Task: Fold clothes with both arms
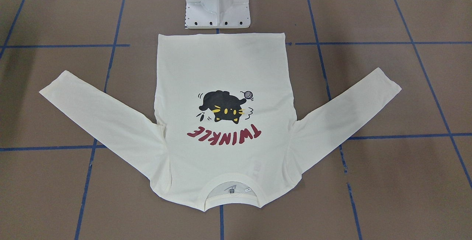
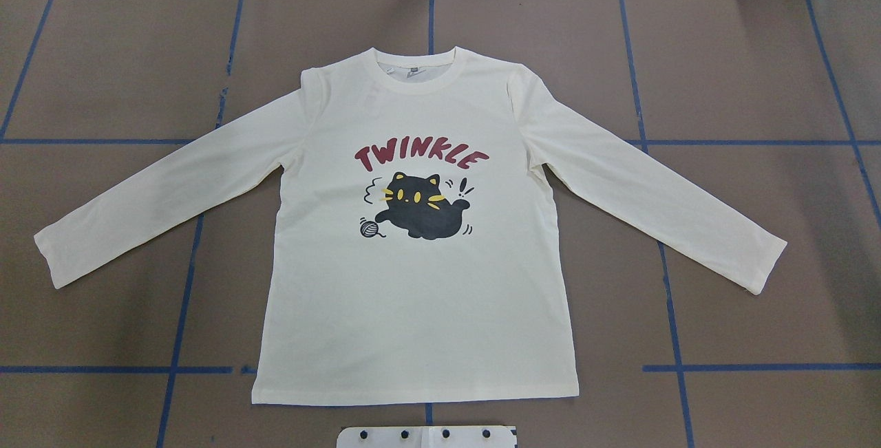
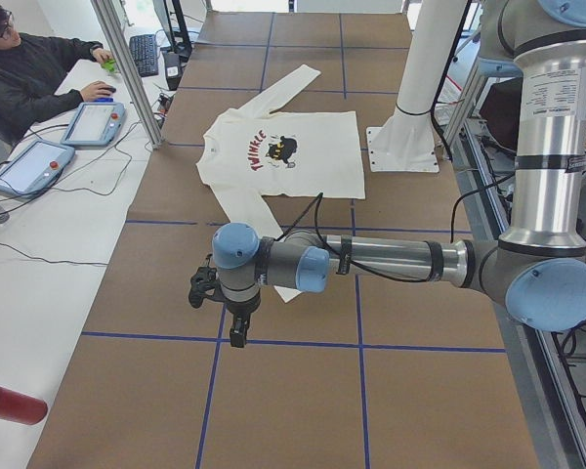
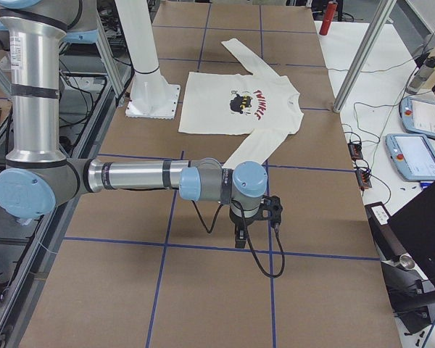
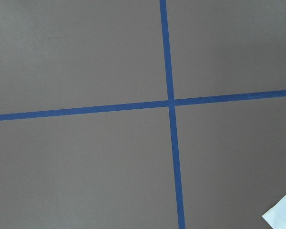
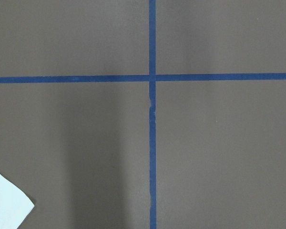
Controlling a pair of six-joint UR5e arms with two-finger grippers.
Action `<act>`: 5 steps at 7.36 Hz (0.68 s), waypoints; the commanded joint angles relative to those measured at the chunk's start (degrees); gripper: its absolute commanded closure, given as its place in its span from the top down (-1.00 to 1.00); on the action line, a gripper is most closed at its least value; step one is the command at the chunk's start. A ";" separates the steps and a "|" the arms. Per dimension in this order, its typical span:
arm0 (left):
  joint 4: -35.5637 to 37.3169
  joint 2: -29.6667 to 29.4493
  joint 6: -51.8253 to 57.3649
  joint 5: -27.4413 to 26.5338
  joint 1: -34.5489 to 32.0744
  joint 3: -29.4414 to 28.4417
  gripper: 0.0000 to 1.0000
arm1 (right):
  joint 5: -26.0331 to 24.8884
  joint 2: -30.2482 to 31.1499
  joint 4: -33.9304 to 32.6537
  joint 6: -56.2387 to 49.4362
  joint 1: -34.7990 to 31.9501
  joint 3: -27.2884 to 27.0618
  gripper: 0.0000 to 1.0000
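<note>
The cream long-sleeved T-shirt (image 1: 221,66) (image 2: 413,296) lies flat and face up in the middle of the brown table. Its black cat print and red "TWINKLE" lettering show, and both sleeves are spread outward. Its collar points away from the robot's base. My left arm reaches out low beyond one sleeve end, and its gripper (image 3: 236,332) points down over bare table. My right gripper (image 4: 239,235) hangs likewise past the other sleeve end. I cannot tell whether either is open or shut. Each wrist view shows only taped table and a sleeve cuff corner (image 5: 282,214) (image 6: 7,200).
The white base block (image 1: 217,7) (image 2: 427,436) stands just behind the shirt's hem. Blue tape lines grid the table. A person sits at a side table with tablets (image 3: 93,122). A red bottle (image 3: 10,403) lies near that table's end. Cables are nearby.
</note>
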State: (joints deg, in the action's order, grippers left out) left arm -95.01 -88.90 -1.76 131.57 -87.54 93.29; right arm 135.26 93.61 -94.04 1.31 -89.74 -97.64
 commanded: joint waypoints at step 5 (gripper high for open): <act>0.00 -5.56 -0.61 3.34 0.79 2.08 1.00 | 1.05 -1.68 6.85 0.62 2.97 -2.12 1.00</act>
State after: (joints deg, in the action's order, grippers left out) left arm -95.07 -92.15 -1.88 134.12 -87.16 95.69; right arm 135.72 91.85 -89.21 1.63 -88.75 -99.71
